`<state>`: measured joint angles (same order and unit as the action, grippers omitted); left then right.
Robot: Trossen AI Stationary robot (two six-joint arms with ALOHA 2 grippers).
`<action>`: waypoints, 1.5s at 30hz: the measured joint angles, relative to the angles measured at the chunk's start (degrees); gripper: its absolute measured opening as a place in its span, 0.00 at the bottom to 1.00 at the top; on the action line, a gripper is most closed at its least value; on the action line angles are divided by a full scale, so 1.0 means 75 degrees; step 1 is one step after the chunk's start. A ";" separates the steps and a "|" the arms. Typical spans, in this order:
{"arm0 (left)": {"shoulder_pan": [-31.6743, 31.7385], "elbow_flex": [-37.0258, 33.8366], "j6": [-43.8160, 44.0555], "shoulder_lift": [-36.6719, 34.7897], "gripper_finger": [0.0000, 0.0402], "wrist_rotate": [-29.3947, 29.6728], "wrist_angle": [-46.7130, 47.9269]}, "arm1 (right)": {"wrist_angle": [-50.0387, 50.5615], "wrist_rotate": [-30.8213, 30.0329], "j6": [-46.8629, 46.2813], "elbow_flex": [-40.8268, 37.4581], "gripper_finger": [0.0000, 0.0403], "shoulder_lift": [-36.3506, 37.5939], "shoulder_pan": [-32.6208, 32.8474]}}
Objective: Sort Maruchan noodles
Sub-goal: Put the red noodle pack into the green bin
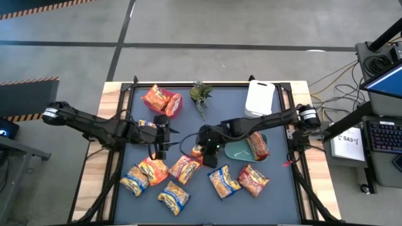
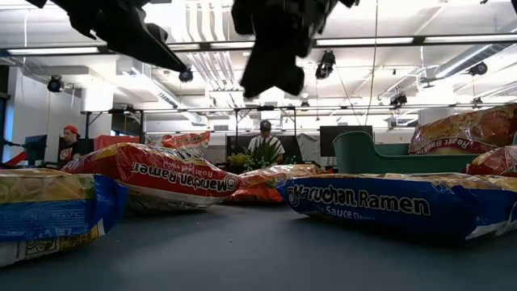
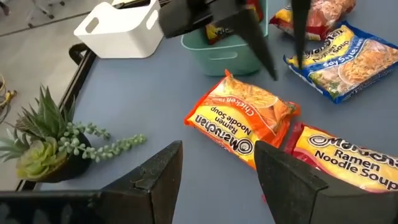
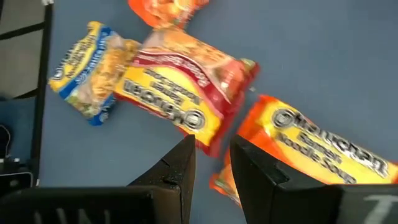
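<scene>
**Both Grippers at Table Centre, Packets Spread Across the Mat**

The left gripper [image 1: 161,149] hangs over the middle of the dark mat [image 1: 188,122]. Its fingers [image 3: 155,180] stand apart with nothing between them; an orange packet [image 3: 239,118] lies on the mat ahead of them.

The right gripper [image 1: 207,158] is just beside the left one, over the mat's centre. Its fingers [image 4: 177,171] stand close together with a narrow gap. An orange packet edge [image 4: 221,183] shows in that gap, but whether it is gripped cannot be told.

The Maruchan noodles [image 1: 188,179] lie mostly in a loose row along the near half of the mat, in orange, red and yellow-with-blue kinds. Two packets [image 1: 162,100] lie in a red bin at the far left. One red packet [image 1: 258,145] rests in the teal bin [image 1: 237,150] at the right. A white bin [image 1: 259,97] stands at the far edge, with a small green plant [image 1: 201,94] beside it.
</scene>
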<state>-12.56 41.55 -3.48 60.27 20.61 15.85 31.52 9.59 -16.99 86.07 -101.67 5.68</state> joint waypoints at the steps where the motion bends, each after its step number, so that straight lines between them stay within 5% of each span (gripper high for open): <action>1: 0.0000 0.0001 0.0015 0.0000 0.46 -0.0003 0.0000 | 0.0006 -0.0121 0.0015 0.0110 0.22 -0.0050 0.0079; 9: -0.0213 -0.0019 0.0657 -0.0003 0.46 -0.0103 0.0274 | -0.0013 -0.1406 0.0229 0.0358 0.22 -0.0222 0.0725; 16: -0.1107 -0.0129 0.2380 0.0304 0.45 -0.0686 0.0200 | -0.0008 -0.1493 0.0153 0.0358 0.22 -0.0478 0.0877; 26: -0.2703 -0.0165 0.3279 0.1785 0.39 -0.0099 -0.1120 | -0.0111 -0.1484 -0.0518 0.0346 0.24 -0.0967 0.0891; 45: -0.2848 -0.0168 0.4074 0.3514 0.17 -0.0354 -0.1456 | -0.0984 -0.0738 -0.2715 0.0340 0.66 -0.1481 0.0458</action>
<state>-33.92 40.30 27.08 86.63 17.96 4.93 24.14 4.06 -37.35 88.62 -112.78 9.12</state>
